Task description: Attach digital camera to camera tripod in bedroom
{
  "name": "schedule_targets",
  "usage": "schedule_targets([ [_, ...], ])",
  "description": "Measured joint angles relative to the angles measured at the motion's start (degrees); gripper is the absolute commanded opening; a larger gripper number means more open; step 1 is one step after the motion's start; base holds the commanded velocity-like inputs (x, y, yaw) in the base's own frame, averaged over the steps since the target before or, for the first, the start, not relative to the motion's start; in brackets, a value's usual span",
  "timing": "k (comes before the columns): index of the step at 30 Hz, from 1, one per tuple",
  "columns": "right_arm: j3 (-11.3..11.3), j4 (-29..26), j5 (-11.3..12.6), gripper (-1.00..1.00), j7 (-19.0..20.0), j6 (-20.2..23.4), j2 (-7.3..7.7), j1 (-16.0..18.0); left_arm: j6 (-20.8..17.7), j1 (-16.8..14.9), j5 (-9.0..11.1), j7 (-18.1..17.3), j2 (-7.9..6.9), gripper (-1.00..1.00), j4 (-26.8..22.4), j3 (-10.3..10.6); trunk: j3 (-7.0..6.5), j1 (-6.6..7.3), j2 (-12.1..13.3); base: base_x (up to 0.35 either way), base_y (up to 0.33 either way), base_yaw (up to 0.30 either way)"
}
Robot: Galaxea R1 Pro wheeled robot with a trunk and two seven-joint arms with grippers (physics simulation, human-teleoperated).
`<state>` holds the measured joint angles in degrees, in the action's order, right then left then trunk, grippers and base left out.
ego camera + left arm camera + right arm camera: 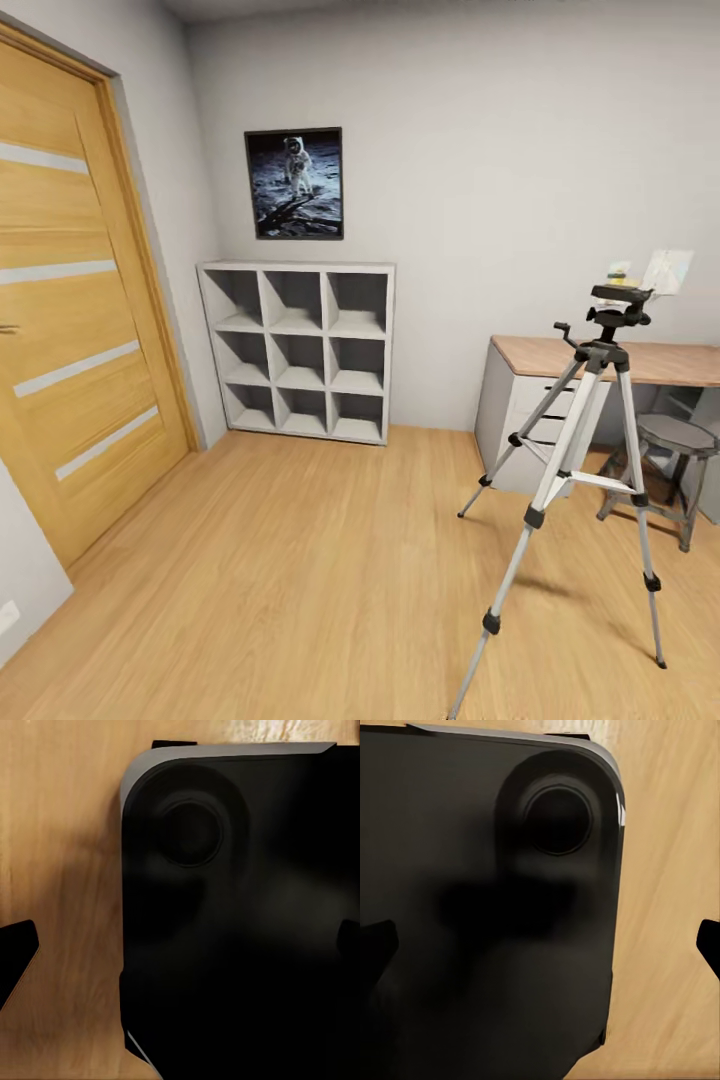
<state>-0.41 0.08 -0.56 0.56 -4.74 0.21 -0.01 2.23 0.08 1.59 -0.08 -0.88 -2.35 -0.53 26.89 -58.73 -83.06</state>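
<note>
Light grey walls and a light wood floor (300, 570) make up the bedroom seen from the head camera. At the far left stands an oak door with pale horizontal strips (70, 320). Next comes a framed astronaut poster (294, 183) on the back wall, and under it a white nine-cube shelf (297, 350) on the floor. Further right, the tall camera tripod with three silver legs and black joints (575, 470) stands on the floor, its black head (618, 305) upright with the pan handle pointing left. Behind it is a grey desk with a wooden top (640, 362), and a round grey stool (672, 450) beside it. On the wall above the desk, behind the tripod head, some small pale papers appear, too blurred to identify; the digital camera cannot be made out.

Both wrist views look down on the robot's dark rounded base (247, 915) over the wood floor. The left gripper (184, 945) has its fingertips wide apart and holds nothing; the right gripper (544, 945) is spread the same way.
</note>
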Motion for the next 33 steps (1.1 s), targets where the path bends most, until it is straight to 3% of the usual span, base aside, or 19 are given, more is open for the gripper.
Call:
schedule_targets([
  [22,0.0,0.0,0.0,1.0,0.07,0.0,0.04,0.0,0.0,0.0,0.0,0.0,0.0,1.0,0.0,0.03,0.0,0.0,0.0,0.0,0.0,-0.291],
  [33,-0.05,0.0,0.0,1.0,-0.36,0.24,0.04,0.01,0.02,0.0,0.0,0.0,0.0,1.0,0.01,0.03,0.0,0.0,0.0,0.0,0.0,-0.052],
])
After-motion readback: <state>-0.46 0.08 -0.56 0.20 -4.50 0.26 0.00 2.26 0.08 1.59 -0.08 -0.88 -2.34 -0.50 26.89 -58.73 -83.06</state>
